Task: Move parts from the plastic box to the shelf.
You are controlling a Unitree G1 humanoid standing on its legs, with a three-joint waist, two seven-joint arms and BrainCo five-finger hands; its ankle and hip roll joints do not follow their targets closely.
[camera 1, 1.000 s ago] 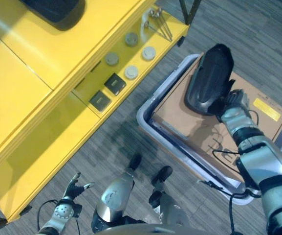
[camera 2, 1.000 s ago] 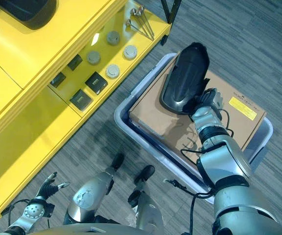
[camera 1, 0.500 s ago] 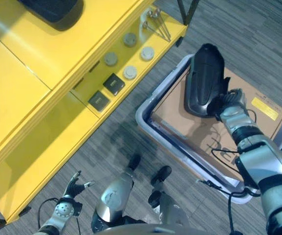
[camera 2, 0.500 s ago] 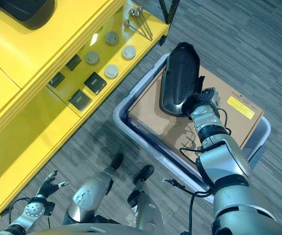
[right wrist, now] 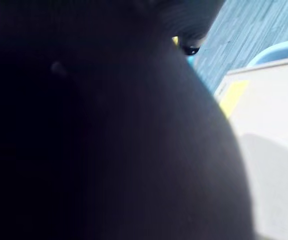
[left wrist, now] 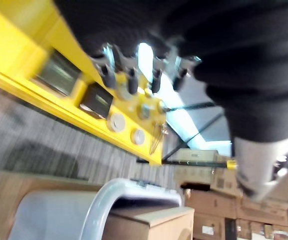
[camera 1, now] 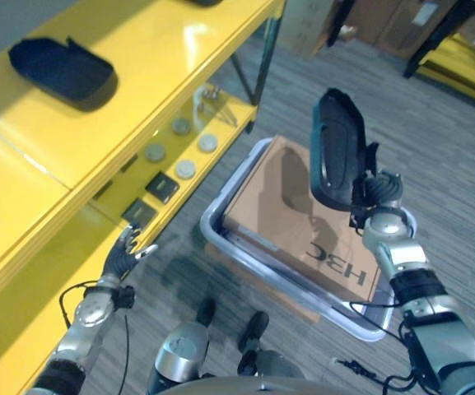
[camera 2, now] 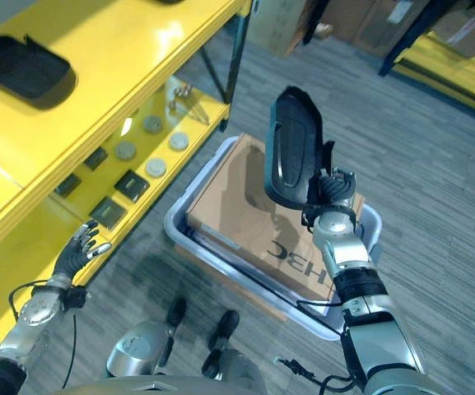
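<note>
We see a plastic box [camera 1: 221, 234] on the floor [camera 1: 451, 148], to the right of the shelf [camera 1: 138, 49]. Inside the box lies a cardboard carton [camera 1: 278, 214]. Above the box our right hand [camera 1: 377, 193] holds a curved part [camera 1: 332, 148]. Our left hand [camera 1: 122, 255] moves open and empty in front of the shelf. Another curved part [camera 1: 60, 70] lies on the shelf's top level.

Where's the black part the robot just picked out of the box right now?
The black part is held upright in the right hand, on the right of the eye views, lifted above the cardboard box in the grey plastic box.
</note>
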